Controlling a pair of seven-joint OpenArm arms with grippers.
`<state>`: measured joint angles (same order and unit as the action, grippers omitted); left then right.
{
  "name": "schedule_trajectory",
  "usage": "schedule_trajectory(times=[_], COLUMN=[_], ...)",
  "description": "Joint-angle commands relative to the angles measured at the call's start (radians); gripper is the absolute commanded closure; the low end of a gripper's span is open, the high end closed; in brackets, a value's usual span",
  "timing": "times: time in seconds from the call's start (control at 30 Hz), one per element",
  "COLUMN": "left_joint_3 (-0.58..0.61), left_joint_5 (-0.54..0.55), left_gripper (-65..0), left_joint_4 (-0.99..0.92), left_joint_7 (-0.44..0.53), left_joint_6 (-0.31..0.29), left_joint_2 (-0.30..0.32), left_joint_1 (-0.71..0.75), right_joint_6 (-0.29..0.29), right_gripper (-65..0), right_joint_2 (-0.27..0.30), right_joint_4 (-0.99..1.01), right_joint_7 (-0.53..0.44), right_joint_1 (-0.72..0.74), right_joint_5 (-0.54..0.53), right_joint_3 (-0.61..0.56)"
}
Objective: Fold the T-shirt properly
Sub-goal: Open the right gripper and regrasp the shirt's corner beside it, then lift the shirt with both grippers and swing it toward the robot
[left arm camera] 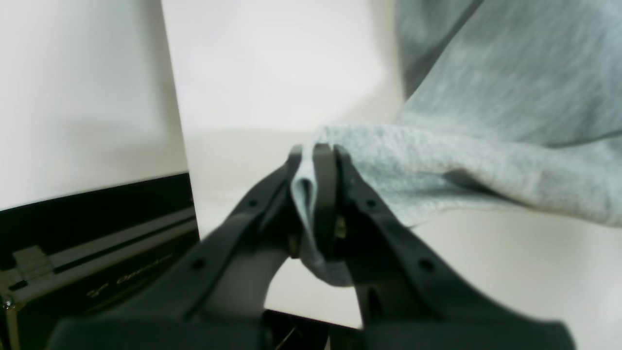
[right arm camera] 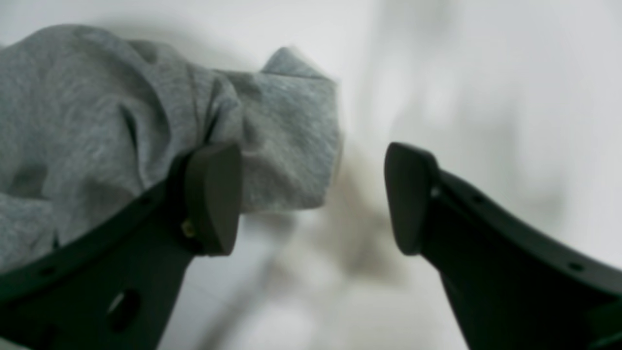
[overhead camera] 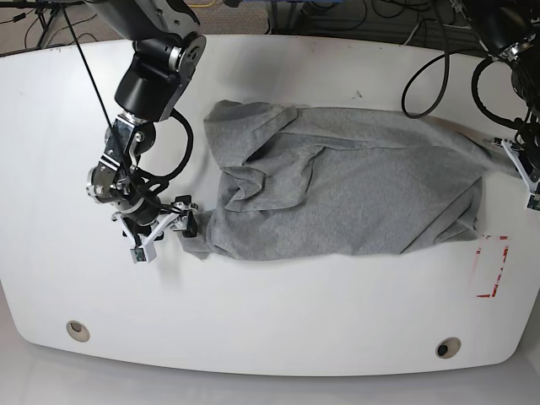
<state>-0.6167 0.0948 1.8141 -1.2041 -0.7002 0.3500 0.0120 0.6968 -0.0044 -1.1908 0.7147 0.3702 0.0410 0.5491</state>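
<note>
Shirt (overhead camera: 354,190) lies crumpled across desk (overhead camera: 270,321). I clamp its far edge in left gripper (left arm camera: 318,160); right gripper (right arm camera: 311,194) gapes empty beside a bunched corner. Next: pinch it, then stretch flat.

The T-shirt (overhead camera: 346,190) lies across the table (overhead camera: 270,337); in the base view the right gripper (overhead camera: 187,217) sits at the shirt's left edge, the left gripper (left arm camera: 316,160) at its right end.
</note>
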Motion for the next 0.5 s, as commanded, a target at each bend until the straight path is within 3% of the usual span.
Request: schedule_trajectory(times=[0.0,0.47], left_joint_3=[-0.006,-0.006], left_joint_5=[-0.004,-0.002], left_gripper=[0.0,0.0], left_joint_4=[0.017,0.017], left_joint_7=[0.007,0.007], left_joint_6=[0.002,0.002], left_joint_2=[0.019,0.019], left_joint_1=[-0.013,-0.013], right_joint_6=[0.001,0.001], right_gripper=[-43.8,-43.8], right_joint_2=[0.010,-0.033], right_joint_4=[0.032,0.107], right_joint_7=[-0.045,-0.063], right_joint_1=[0.039,0.042], right_joint_5=[-0.013,-0.013], right_joint_3=[-0.002,-0.008])
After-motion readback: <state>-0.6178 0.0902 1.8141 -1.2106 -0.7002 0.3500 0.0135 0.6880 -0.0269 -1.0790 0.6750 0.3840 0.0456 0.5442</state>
